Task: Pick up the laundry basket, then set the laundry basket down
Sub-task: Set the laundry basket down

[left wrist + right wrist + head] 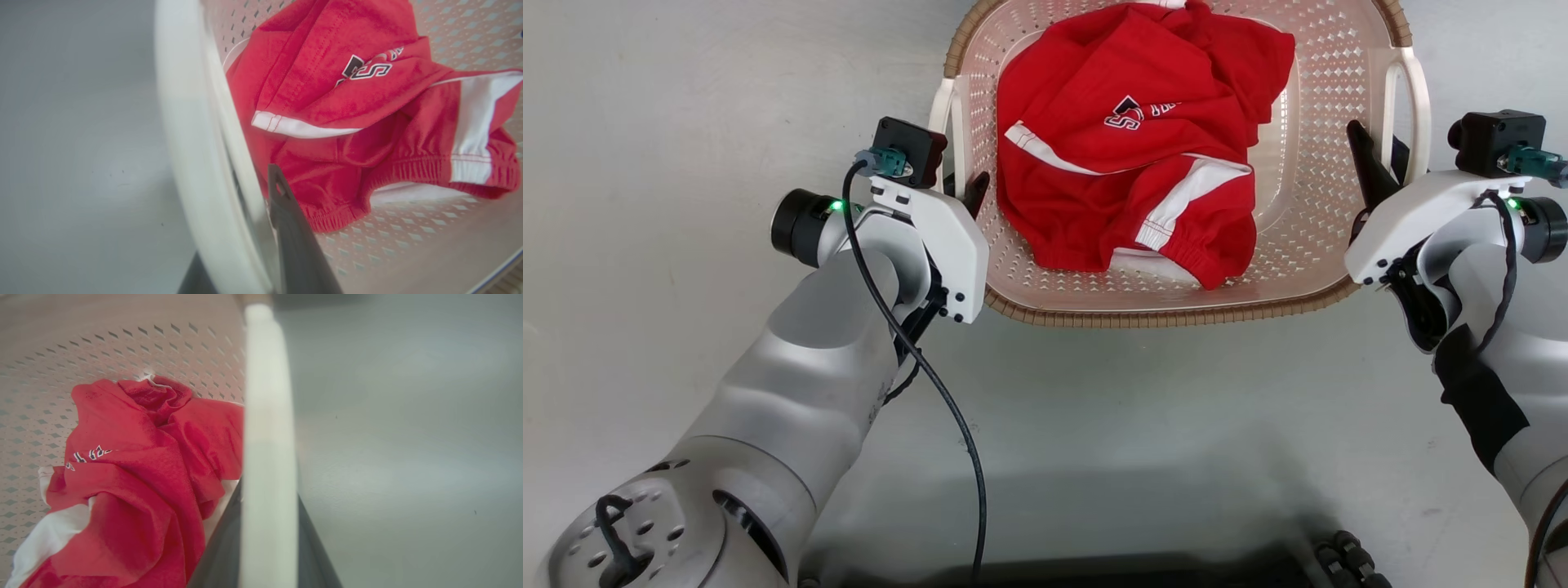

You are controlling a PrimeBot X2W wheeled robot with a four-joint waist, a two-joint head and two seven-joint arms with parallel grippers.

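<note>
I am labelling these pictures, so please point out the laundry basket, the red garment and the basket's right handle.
laundry basket (1143, 317), head view, on the brown woven rim nearest the robot.
red garment (1127, 188), head view, on the red cloth near its middle.
right handle (267, 416), right wrist view, on the white bar.

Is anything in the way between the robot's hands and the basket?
No, nothing visible. The left gripper clasps the basket's left handle, and the right gripper clasps its right handle. The red clothes lie inside, away from both.
</note>
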